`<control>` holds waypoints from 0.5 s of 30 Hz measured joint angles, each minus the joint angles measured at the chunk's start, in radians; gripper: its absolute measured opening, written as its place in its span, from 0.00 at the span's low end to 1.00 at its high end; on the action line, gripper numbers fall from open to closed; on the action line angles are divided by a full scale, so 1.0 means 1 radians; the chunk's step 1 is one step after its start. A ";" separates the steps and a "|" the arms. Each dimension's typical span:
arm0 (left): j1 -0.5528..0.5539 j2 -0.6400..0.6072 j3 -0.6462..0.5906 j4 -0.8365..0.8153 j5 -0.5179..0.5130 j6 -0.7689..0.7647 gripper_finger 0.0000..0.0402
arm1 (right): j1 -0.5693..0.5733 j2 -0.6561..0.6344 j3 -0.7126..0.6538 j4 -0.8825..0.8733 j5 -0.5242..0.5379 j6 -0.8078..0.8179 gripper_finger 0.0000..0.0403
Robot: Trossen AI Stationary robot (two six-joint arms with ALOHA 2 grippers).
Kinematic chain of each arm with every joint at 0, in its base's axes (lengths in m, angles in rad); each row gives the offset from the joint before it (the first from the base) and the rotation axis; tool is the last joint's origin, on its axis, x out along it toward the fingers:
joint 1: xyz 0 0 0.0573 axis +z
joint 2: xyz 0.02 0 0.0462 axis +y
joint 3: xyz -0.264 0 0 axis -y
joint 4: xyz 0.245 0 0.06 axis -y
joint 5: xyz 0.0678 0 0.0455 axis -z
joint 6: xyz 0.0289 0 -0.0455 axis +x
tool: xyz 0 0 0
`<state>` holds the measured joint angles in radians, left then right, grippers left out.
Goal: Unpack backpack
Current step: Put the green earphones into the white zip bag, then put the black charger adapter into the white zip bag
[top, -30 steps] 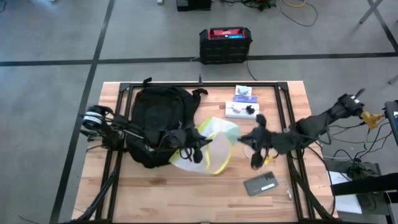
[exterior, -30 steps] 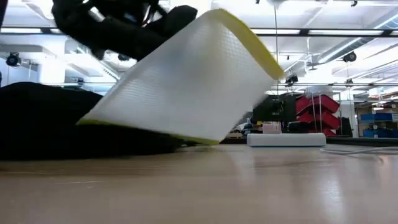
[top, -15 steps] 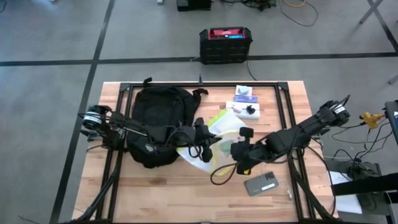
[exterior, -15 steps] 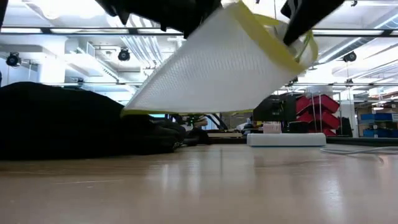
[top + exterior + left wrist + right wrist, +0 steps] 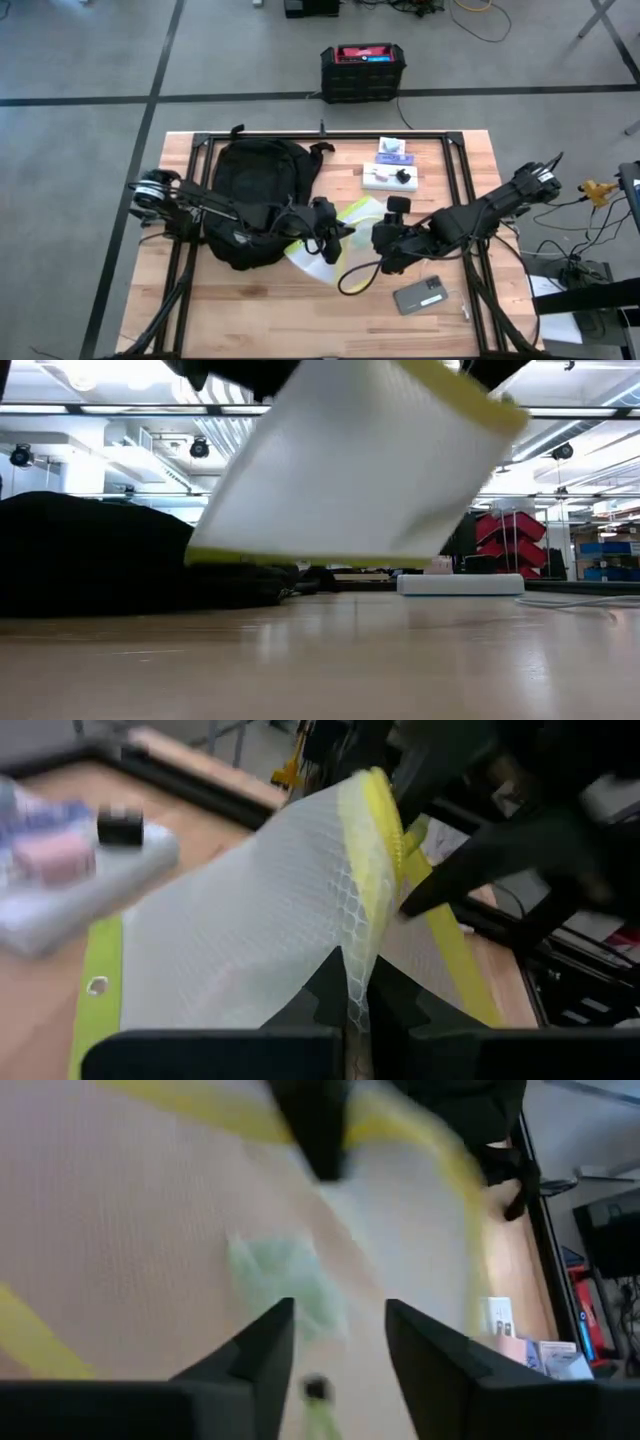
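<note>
At table centre, the left gripper (image 5: 328, 237) pinches a white mesh pouch (image 5: 322, 240) with yellow trim, held off the wood just right of the backpack (image 5: 258, 195). Right gripper (image 5: 384, 243) sits at the pouch's right edge, fingers spread. Backpack lies flat, left of centre. A phone (image 5: 419, 296) lies near-right.
</note>
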<state>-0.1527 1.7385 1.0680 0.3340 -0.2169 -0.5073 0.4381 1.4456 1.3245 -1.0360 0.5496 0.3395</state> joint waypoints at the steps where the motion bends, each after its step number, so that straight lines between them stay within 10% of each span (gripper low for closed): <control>1: 0.000 0.007 -0.009 0.000 0.001 -0.003 0.00 | 0.000 0.000 0.010 -0.014 0.001 0.001 0.42; 15: 0.054 0.019 -0.039 -0.250 -0.160 -0.079 0.00 | -0.107 -0.176 -0.042 -0.203 0.282 0.413 0.62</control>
<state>-0.0984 1.7576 1.0293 0.0844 -0.3765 -0.5865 0.3316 1.2694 1.2826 -1.2393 0.8318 0.7523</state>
